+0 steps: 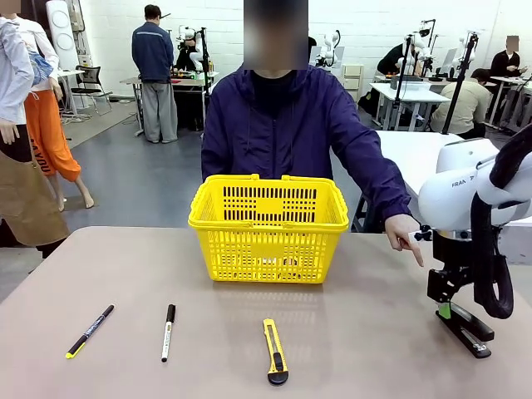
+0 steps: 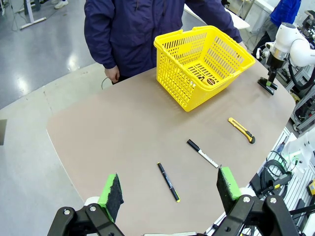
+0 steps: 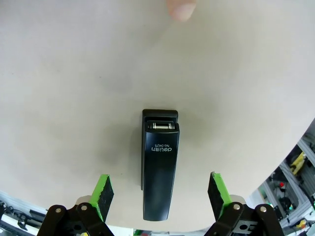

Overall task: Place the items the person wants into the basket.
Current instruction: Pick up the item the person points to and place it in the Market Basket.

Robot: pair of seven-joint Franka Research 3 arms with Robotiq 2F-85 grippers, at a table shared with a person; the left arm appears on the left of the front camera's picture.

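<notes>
The yellow basket (image 1: 268, 229) stands mid-table in front of the person (image 1: 283, 125), whose hand (image 1: 405, 233) points down at the black stapler (image 1: 467, 328) at the right edge. My right gripper (image 1: 449, 307) hangs just above that stapler (image 3: 160, 167), open, its green pads either side of the rear end without touching; a fingertip (image 3: 181, 9) shows beyond. The white marker with black cap (image 1: 167, 331) lies front left. My left gripper (image 2: 170, 189) is open and empty, high over the table's left end. A small round tape measure (image 2: 211, 81) lies in the basket (image 2: 202, 61).
A black pen with yellow tip (image 1: 90, 330) lies left of the marker. A yellow utility knife (image 1: 274, 351) lies near the front edge, centre. The stapler sits close to the table's right edge. Open tabletop stretches between the tools and the basket.
</notes>
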